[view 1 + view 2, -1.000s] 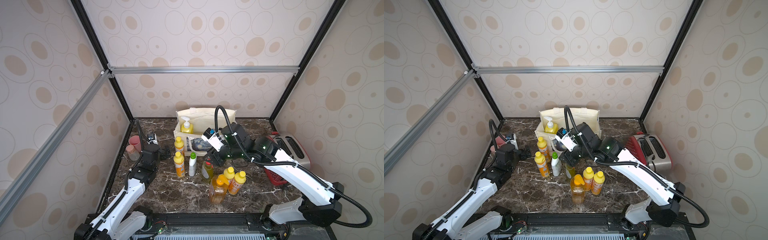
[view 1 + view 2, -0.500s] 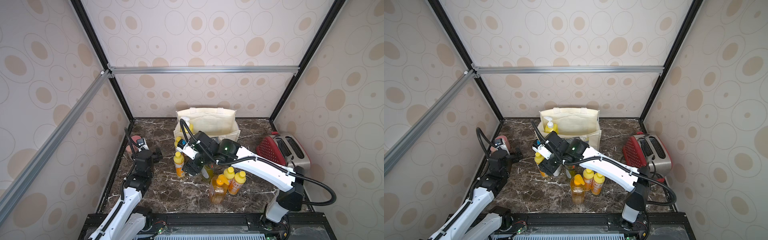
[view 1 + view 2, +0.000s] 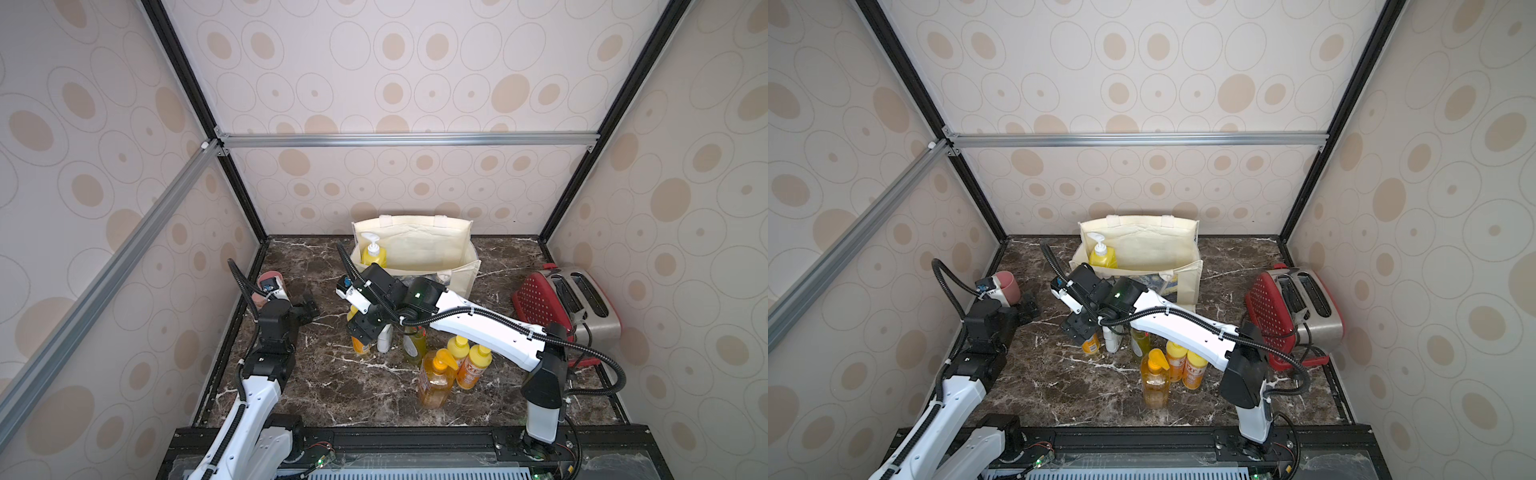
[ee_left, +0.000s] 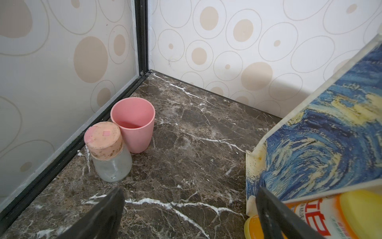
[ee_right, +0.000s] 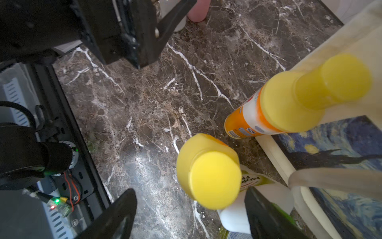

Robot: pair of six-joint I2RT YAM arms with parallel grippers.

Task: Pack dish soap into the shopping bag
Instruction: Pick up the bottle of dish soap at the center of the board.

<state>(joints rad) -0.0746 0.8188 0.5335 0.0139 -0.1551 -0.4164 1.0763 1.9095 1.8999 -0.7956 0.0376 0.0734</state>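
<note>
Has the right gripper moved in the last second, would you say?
Yes. The right gripper has swung from the shopping bag toward the left arm, over a small orange bottle.

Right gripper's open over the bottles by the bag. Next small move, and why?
Probably lower the right gripper straight down around the yellow-capped orange bottle: its cap sits between the open jaws in the right wrist view, ungripped. The white bottle stands close beside it, so stay centred.

Eight soap bottles [image 3: 432,382], four being small orange ones [image 3: 473,368]; one tote bag [image 3: 415,245], one pink cup [image 4: 134,124], one corked jar [image 4: 109,153], one toaster [image 3: 590,303].
</note>
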